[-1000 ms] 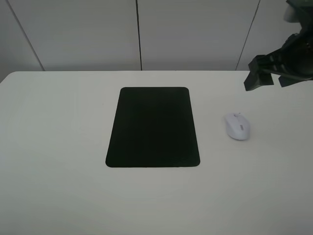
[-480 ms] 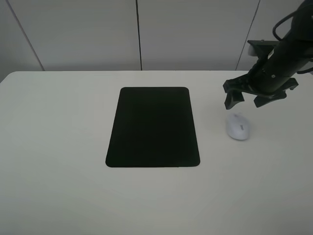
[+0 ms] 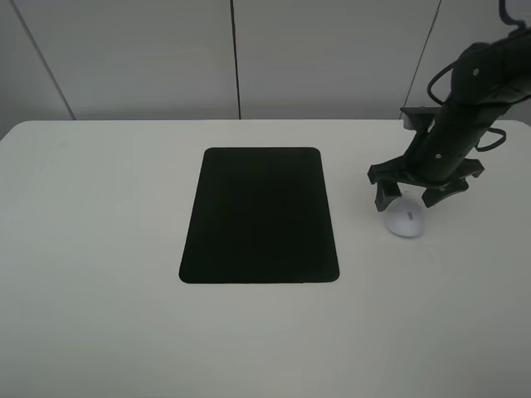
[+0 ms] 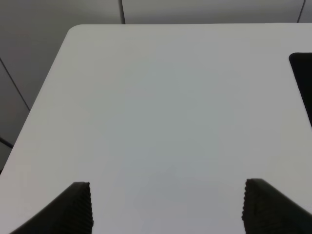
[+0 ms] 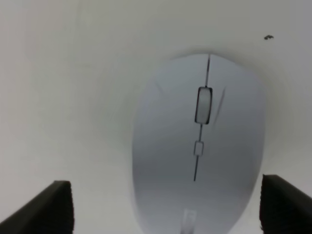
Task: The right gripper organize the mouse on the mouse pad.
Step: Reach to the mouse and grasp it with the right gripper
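Note:
The white mouse (image 3: 406, 220) lies on the white table to the right of the black mouse pad (image 3: 259, 215), apart from it. My right gripper (image 3: 411, 197) is open and hangs just above the mouse, one finger on each side of its far end. In the right wrist view the mouse (image 5: 199, 146) fills the space between the two dark fingertips (image 5: 51, 207), with no touch visible. My left gripper (image 4: 168, 207) is open and empty over bare table; a corner of the pad (image 4: 303, 78) shows at that view's edge.
The white table (image 3: 99, 249) has a rounded far-left corner (image 4: 78, 30). Grey wall panels (image 3: 232, 58) stand behind the table's back edge. The right arm's cables (image 3: 448, 70) loop above the gripper.
My right gripper has come in from the far right, moving left and down, and now sits just over the mouse. The mouse and pad have not moved.

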Tool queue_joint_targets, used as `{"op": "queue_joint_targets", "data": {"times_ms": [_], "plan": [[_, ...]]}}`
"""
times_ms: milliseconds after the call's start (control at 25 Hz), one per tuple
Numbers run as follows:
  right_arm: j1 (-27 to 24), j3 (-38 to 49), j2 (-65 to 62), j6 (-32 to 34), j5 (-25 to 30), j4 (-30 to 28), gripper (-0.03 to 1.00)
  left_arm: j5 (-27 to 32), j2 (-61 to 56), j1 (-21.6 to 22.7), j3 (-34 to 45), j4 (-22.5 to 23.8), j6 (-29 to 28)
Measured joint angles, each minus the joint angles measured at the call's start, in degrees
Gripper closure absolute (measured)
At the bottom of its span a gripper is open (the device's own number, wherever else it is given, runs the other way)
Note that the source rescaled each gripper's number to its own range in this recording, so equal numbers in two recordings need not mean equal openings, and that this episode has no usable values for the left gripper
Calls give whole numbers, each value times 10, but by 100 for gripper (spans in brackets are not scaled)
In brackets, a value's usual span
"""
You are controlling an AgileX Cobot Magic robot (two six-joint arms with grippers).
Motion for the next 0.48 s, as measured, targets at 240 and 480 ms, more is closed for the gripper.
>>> {"op": "queue_joint_targets", "data": {"times_ms": [240, 480], "plan": [[-1, 0, 12, 2, -13, 0, 27, 0, 0, 0, 0, 0, 0], [-8, 0, 12, 28, -20, -20, 27, 0, 0, 0, 0, 0, 0]]}}
